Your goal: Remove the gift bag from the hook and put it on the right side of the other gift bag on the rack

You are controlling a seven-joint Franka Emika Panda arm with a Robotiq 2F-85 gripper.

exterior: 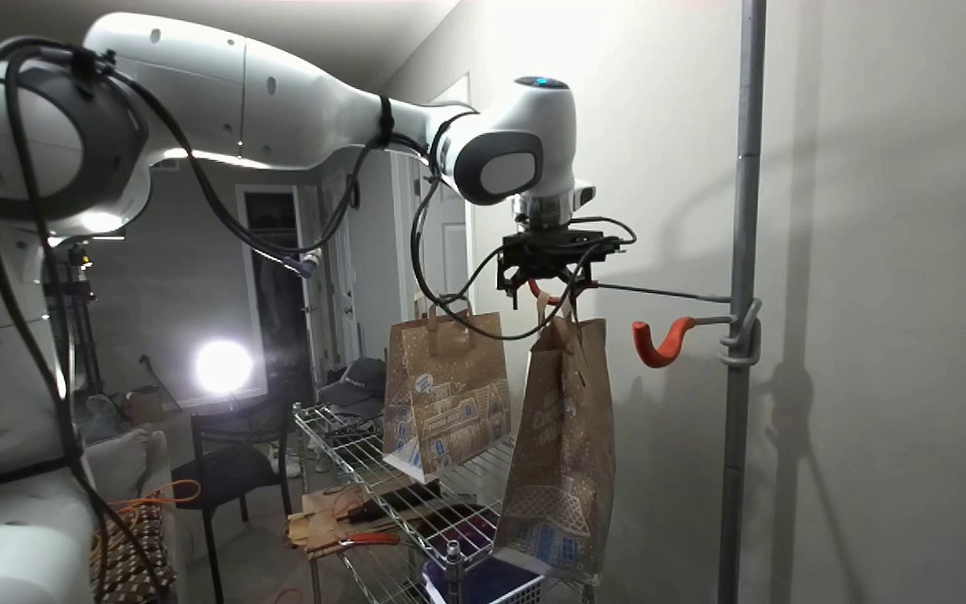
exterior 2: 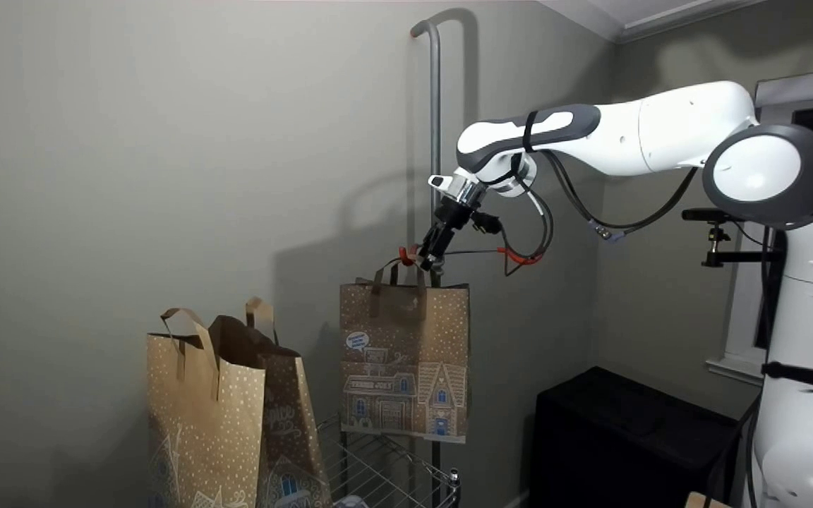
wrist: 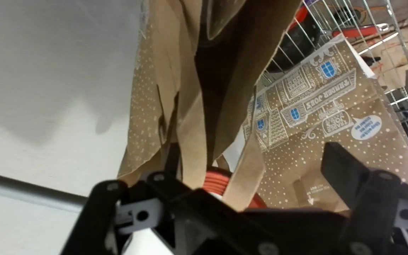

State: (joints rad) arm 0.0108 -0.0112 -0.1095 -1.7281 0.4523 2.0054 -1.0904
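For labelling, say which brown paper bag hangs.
The paper bag nearest the black gripper, on a curved red hook; the other bag stands on the silvery wire rack.

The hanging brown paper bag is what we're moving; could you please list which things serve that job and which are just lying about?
For the job:
hanging printed brown paper bag
red curved hook holding it
silvery metal wire rack
standing printed brown paper bag
open black gripper

Lying about:
dark grey lettered cap
brown cardboard pieces
white plastic basket
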